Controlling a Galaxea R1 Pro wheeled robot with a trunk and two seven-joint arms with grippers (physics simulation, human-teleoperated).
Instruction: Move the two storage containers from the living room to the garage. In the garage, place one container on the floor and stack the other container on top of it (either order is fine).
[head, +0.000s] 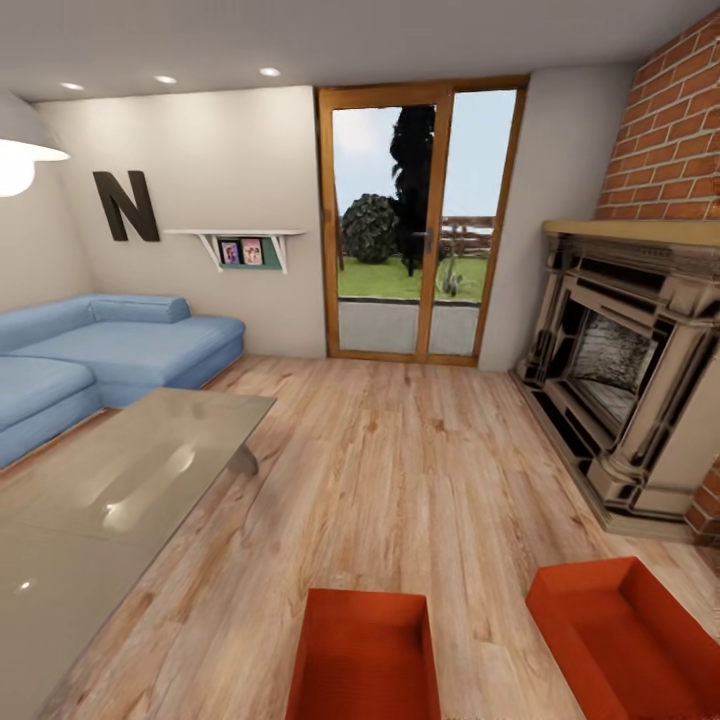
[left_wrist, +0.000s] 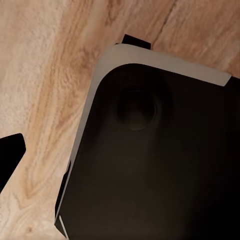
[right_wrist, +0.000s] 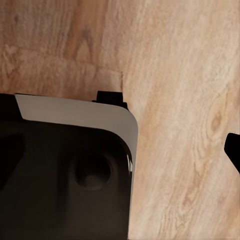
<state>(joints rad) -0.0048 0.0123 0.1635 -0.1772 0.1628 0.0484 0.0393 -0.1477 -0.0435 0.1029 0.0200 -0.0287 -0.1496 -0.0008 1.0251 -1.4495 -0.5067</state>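
Two red-orange storage containers (head: 365, 655) (head: 620, 635) were seen side by side, slightly apart, on the light wood plank floor (head: 400, 470) of the living room, near the brick fireplace (head: 625, 370). How far either gripper's fingers were parted could not be told.

Red-orange storage containers (head: 365, 655), blue sofa (head: 110, 345)

Both storage containers run off the head view's bottom edge: the left container (head: 365, 655) loses its near end, and the right container (head: 625, 640) is also clipped at the right edge. The glass desk (head: 120, 500) and the blue sofa (head: 100, 350) are cut by the left edge. The two small pictures on the wall shelf (head: 240, 252) are too small to read. In both wrist views a dark body hides much of the plank floor (left_wrist: 45, 100), and neither pincer's opening can be judged.
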